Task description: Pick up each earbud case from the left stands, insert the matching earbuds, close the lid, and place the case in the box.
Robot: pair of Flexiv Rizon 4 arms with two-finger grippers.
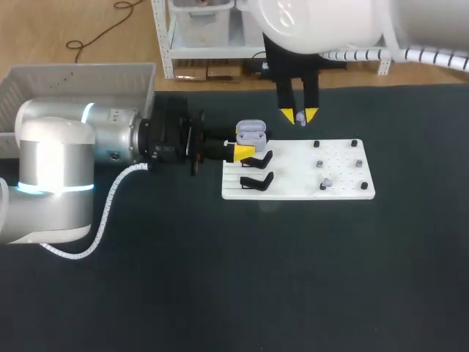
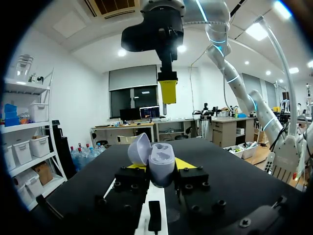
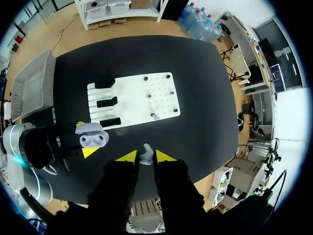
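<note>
Overhead, the head view lays out much of the black table (image 1: 220, 286). My left gripper (image 1: 244, 147) comes in from the left and is clamped on the earbud case (image 1: 250, 132), holding it just off the far-left corner of the white board (image 1: 293, 187), above the black stands (image 1: 256, 158). My right gripper (image 1: 299, 115) hangs at the board's far edge, a short way from the case. The white box (image 1: 44, 84) sits at the table's far left corner, well apart from both.

The head view shows only one yellow tip beside the case. The left wrist view shows a yellow tip on each side of the case body, both touching it. The same view shows the right gripper hanging above and beyond the case.

The right wrist view makes the right gripper's load plain: a small white earbud (image 3: 145, 154) is pinched between its two yellow tips, one end poking out past them. It also shows the case's two sockets facing up, and another earbud (image 3: 155, 116) resting on the board.

The case stands lid-open with its hollow side upward. The lid (image 2: 139, 149) is swung back and leans off to one side. Seen end-on from the left wrist, the case's long axis runs along the left fingers, toward the board.
</note>
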